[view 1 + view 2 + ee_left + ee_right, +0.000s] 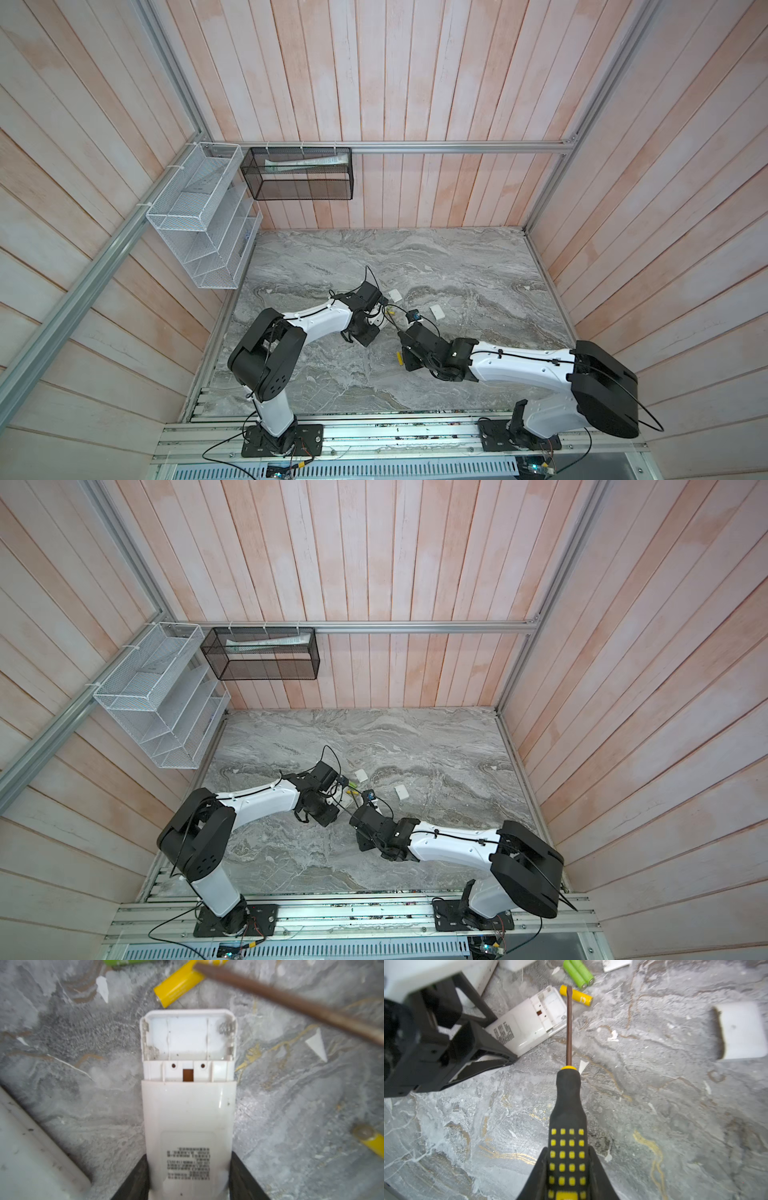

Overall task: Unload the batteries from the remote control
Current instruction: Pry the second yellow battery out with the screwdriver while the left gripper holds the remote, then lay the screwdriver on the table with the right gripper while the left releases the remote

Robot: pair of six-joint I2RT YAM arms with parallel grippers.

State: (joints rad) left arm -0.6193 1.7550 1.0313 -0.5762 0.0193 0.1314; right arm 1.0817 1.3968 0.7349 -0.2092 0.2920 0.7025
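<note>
the remote [188,1109] is held back-side up at the tabletop [457,270], clamped across its body by the left tool [189,1167]. its lid is off and the battery bay [188,1039] is seen empty, springs bare. the screwdriver [568,1105] is gripped by the handle in the right tool [568,1159], w/ the tip seen over a yellow battery [579,997] that lies just beyond the remote's open end; contact can't be told. two green batteries [578,973] lie side by side, touching, a bit further on. a yellow cylinder [372,1142], prob. the 4th battery, is caught at the frame edge, off to one side of the remote. unloading is thus judged done or v. nearly so; prob. only letting go of remote & screwdriver is left. a white body [31,1157] is partly seen beside the left tool; what it is can't be told. a loose white lid [743,1030] lies well apart. the work sits mid-tabletop, well clear of edges & walls, w/ open room toward the far side and the right. the two tools are close together, so pulling back is best done apart, not across.
</note>
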